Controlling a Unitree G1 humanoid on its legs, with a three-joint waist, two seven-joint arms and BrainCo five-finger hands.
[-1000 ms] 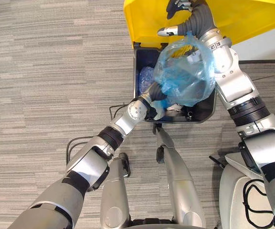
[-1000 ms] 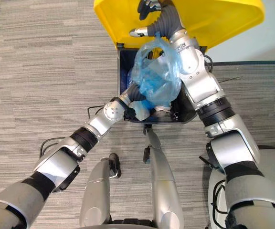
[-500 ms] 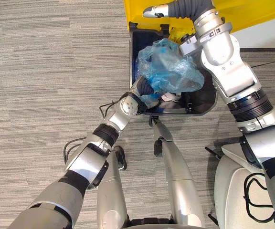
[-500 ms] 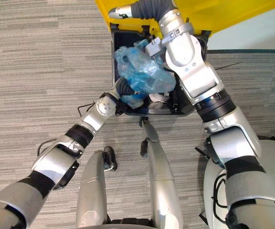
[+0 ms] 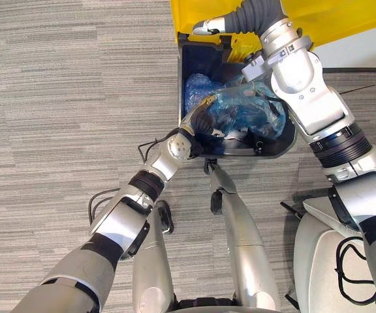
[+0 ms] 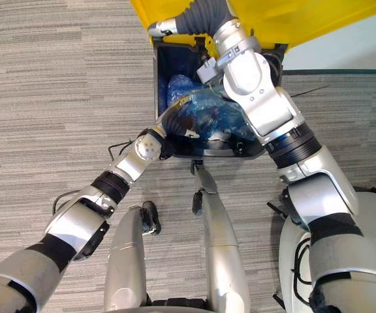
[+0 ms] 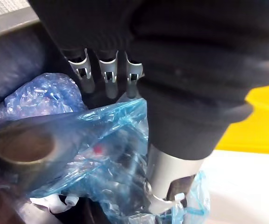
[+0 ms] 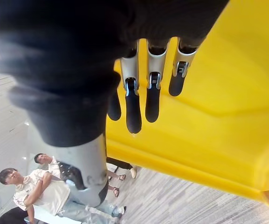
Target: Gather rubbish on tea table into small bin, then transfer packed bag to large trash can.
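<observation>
1. The large dark trash can (image 5: pixel 243 152) sits at upper centre of the frame on grey striped carpet (image 5: pixel 64 98), with its yellow plastic lid (image 5: pixel 344 19) tipped up and back.
2. My right hand (image 8: pixel 152 88) is released: its fingers lie straight and flat against the underside of the lid, propping it open.
3. The packed translucent blue plastic bag (image 5: pixel 247 114) lies down inside the can's mouth, below the rim, beside a second crumpled blue bag (image 5: pixel 198 88) deeper in.
4. My left hand (image 5: pixel 204 122) is in the can at the packed bag's near-left edge. In the left wrist view the fingers (image 7: pixel 109 77) stand out straight above the plastic's edge, tips in view. They have let go of it.
5. Judgement: gathering looks finished, since the bag is full and at the big can. The transfer is nearly complete.
6. Left to do, as I read it: make sure the left hand is free of the bag, draw it out, and lower the lid.
</observation>
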